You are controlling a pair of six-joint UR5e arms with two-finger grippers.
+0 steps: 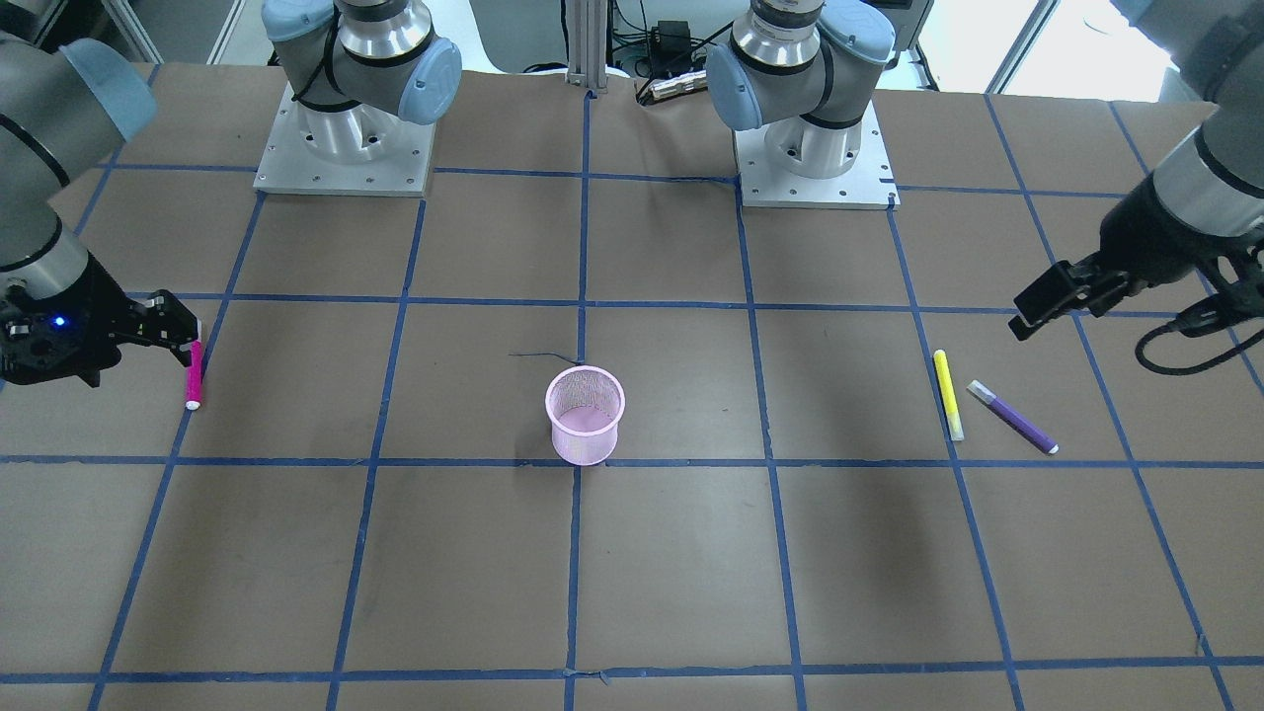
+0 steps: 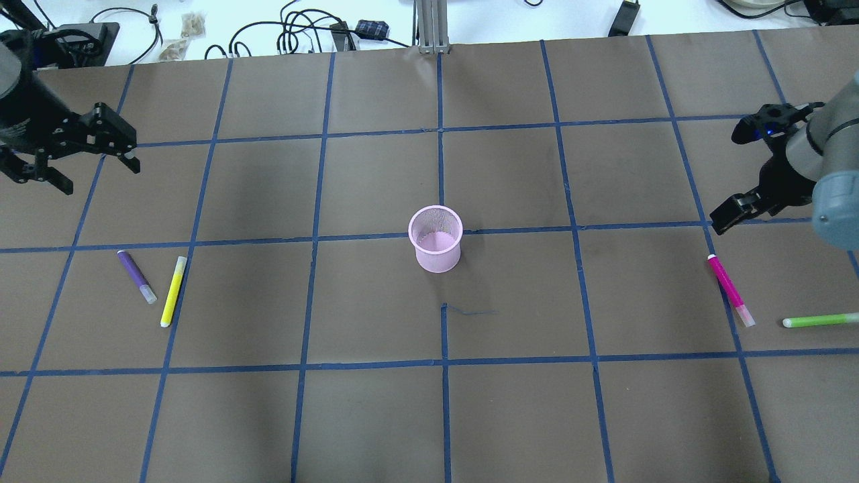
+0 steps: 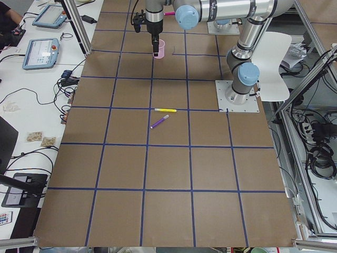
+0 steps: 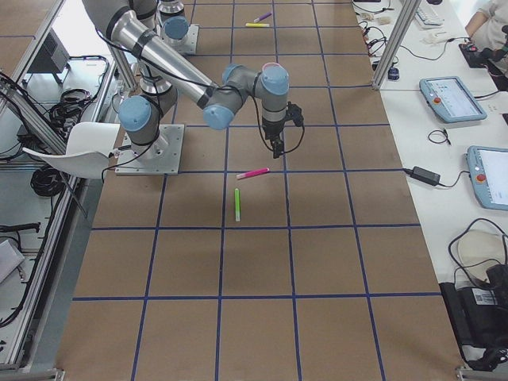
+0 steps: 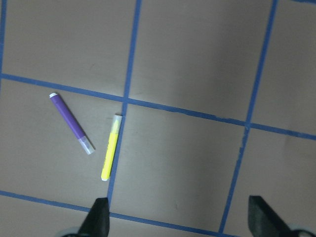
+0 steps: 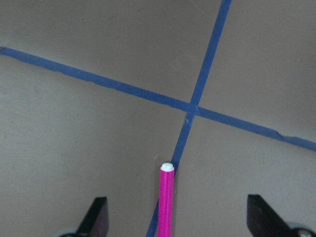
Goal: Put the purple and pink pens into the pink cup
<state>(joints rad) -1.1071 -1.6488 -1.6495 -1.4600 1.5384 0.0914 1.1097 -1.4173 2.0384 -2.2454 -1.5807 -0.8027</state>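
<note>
The pink mesh cup [image 2: 436,238] stands upright and empty at the table's middle. The purple pen [image 2: 136,276] lies flat on the table's left side; it also shows in the left wrist view [image 5: 71,123]. My left gripper [image 2: 100,176] is open and empty, held above the table beyond the purple pen. The pink pen [image 2: 730,290] lies flat on the right side. My right gripper [image 2: 728,215] is open well above its far end. In the right wrist view the pink pen's tip [image 6: 166,197] lies between the open fingertips [image 6: 96,219], with no contact showing.
A yellow pen [image 2: 173,291] lies close beside the purple pen, nearer the cup. A green pen [image 2: 819,320] lies right of the pink pen, well in from the table's edge. Blue tape lines grid the brown table [image 2: 510,402]. The arm bases [image 1: 346,148] stand at the robot's edge.
</note>
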